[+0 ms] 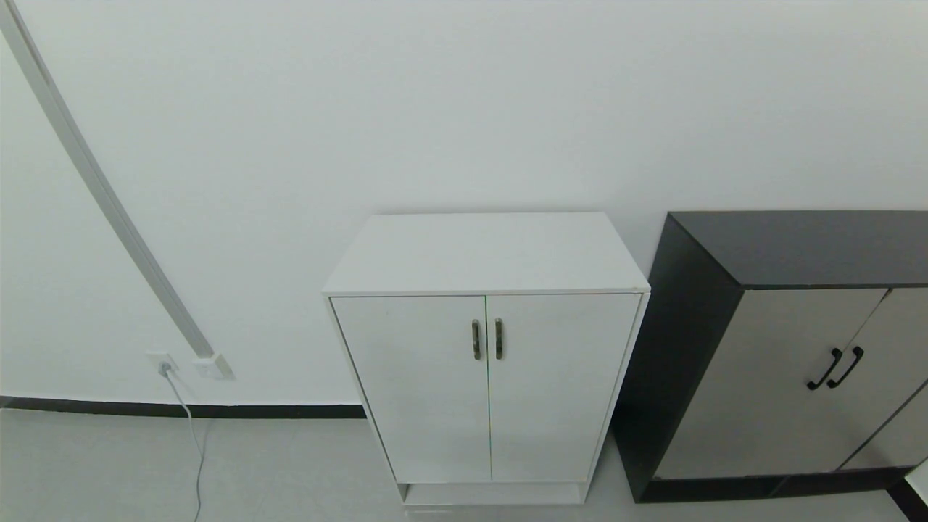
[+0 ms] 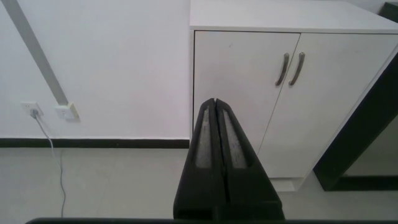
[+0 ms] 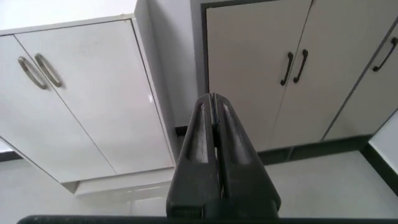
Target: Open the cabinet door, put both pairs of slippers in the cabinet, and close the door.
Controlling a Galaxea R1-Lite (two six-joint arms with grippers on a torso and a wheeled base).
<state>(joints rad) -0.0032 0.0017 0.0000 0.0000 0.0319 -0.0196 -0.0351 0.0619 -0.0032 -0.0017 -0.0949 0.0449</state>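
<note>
A white two-door cabinet [image 1: 484,362] stands against the wall with both doors closed. Two metal handles [image 1: 487,339] sit side by side at the centre seam. In the left wrist view my left gripper [image 2: 214,106] is shut with nothing in it, some way in front of the white cabinet [image 2: 280,99], whose handles [image 2: 290,68] lie farther off. In the right wrist view my right gripper [image 3: 212,102] is shut and empty, in front of the gap between the white cabinet [image 3: 81,99] and the dark cabinet [image 3: 292,68].
A black cabinet with grey doors [image 1: 783,362] and black handles [image 1: 836,368] stands close on the white cabinet's right. A wall socket [image 1: 161,362] with a grey cable [image 1: 194,442] trailing down to the floor is at the left. A grey conduit [image 1: 101,181] runs up the wall.
</note>
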